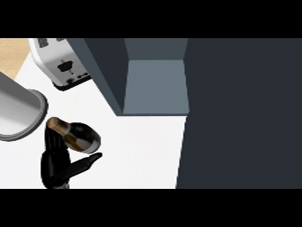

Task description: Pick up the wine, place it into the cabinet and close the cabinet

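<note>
Head view. One black hand (56,162) enters at about 7 o'clock in the scene, near the lower left edge. It shows at the view's left, so it is read here as the left hand. Its fingers rise along the left flank of the wine bottle (76,134) and curl against it, while the thumb juts toward 2 o'clock just under the bottle's base; the hand is thus still open round the bottle. The right hand does not show.

The wine bottle is dark, with a gold-brown neck and cap pointing toward 10 o'clock and a pale label band round its body. It is upright. Whether its base touches the white counter (140,150) cannot be told.

Just beside the bottle's cap, at 10 o'clock from the hand, stands a large grey cylindrical container (9,108) with a rounded rim facing the bottle; it runs off the left edge. At 12 o'clock from the hand, well apart, sits a white toaster (58,62) with a dark lever on its side.

At 1 o'clock from the hand is the cabinet (154,86), open, its blue-grey interior visible between dark walls. The dark cabinet door (251,115) fills the right side of the view, from 1 to 5 o'clock. A strip of pale wood surface (6,55) shows at 11 o'clock.
</note>
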You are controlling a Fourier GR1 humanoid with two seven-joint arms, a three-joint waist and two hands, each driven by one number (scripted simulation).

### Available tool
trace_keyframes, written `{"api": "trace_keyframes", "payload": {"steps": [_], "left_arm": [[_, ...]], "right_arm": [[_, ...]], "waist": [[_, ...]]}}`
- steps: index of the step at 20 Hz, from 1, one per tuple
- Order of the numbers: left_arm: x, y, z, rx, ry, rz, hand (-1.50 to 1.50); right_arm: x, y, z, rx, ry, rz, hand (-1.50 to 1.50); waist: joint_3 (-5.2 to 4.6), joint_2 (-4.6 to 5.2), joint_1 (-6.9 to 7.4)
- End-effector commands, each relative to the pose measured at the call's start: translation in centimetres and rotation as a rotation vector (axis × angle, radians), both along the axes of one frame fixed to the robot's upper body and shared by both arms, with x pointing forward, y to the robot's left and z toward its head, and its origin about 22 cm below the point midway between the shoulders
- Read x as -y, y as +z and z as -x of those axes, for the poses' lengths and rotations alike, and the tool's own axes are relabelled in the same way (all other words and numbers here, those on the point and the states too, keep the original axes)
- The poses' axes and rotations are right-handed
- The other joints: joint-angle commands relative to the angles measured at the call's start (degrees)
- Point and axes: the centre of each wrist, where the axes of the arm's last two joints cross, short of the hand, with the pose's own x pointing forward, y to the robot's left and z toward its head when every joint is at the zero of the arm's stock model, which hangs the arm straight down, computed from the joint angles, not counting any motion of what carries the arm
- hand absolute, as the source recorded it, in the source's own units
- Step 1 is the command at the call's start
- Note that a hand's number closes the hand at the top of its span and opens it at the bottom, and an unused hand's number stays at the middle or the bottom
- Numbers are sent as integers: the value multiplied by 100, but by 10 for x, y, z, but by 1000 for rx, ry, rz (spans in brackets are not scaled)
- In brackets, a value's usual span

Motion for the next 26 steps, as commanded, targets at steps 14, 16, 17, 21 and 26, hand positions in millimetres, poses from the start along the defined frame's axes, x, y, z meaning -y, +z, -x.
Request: {"api": "trace_keyframes", "payload": {"steps": [14, 16, 17, 21, 26], "left_arm": [[15, -22, -19, 67, -156, 9, 150], [-2, -7, -33, 64, -167, -45, 150], [15, -5, -31, 59, -180, -111, 150], [27, -21, -21, 86, -195, -210, 150], [-36, 7, -10, 30, -405, -144, 150]], "right_arm": [[12, 16, 10, 31, 17, -18, -150], [11, 7, 29, 36, 35, -37, -150], [7, 13, 22, 39, 27, -41, -150], [1, 9, 19, 39, 28, -39, -150], [12, 7, 13, 30, 19, -28, -150]], "waist": [[0, 7, 7], [4, -1, -25], [4, -6, -7], [-1, 3, -9], [9, -16, 45]]}}
